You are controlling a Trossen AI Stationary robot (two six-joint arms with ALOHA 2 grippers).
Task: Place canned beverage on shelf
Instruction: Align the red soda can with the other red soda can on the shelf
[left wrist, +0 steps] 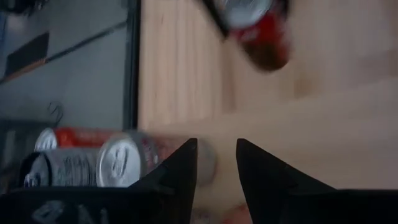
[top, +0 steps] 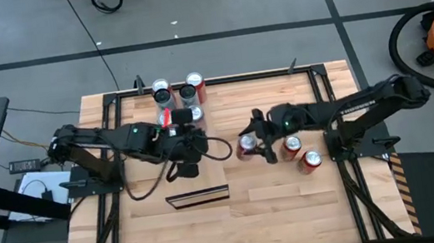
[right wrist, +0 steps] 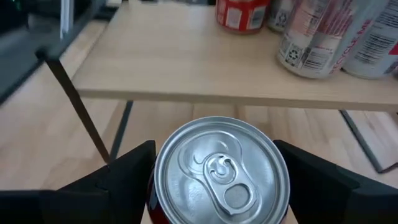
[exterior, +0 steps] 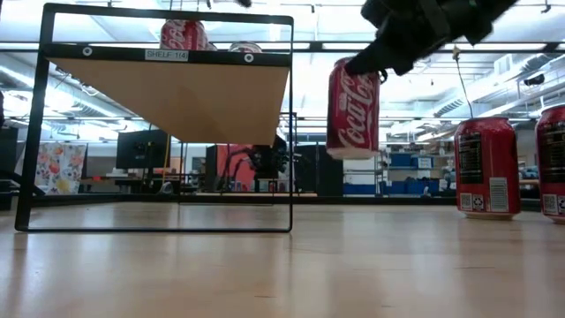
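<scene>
A red canned beverage (exterior: 353,108) hangs above the table, with my right gripper (top: 247,144) shut on it. Its silver top (right wrist: 221,168) shows between the two fingers. Beyond it is the shelf (right wrist: 186,68), a pale wood slab carried high in a black frame (exterior: 291,124). Several cans (right wrist: 311,37) stand on the shelf. My left gripper (left wrist: 216,163) hovers by the shelf, left of the held can, narrowly open with nothing between its fingers. My right gripper pinches the can's wall just under the rim (right wrist: 152,202), one finger (right wrist: 127,171) on each side. The fingers come from the table's right side, slanting a little downward. The can is upright and lifted clear of the table.
Two more red cans (exterior: 485,168) (exterior: 554,163) stand on the table under my right arm, also seen from above (top: 292,147) (top: 312,159). The near end of the shelf's black frame stands near the table's middle. Bare plank tabletop (top: 280,214) lies toward the near edge.
</scene>
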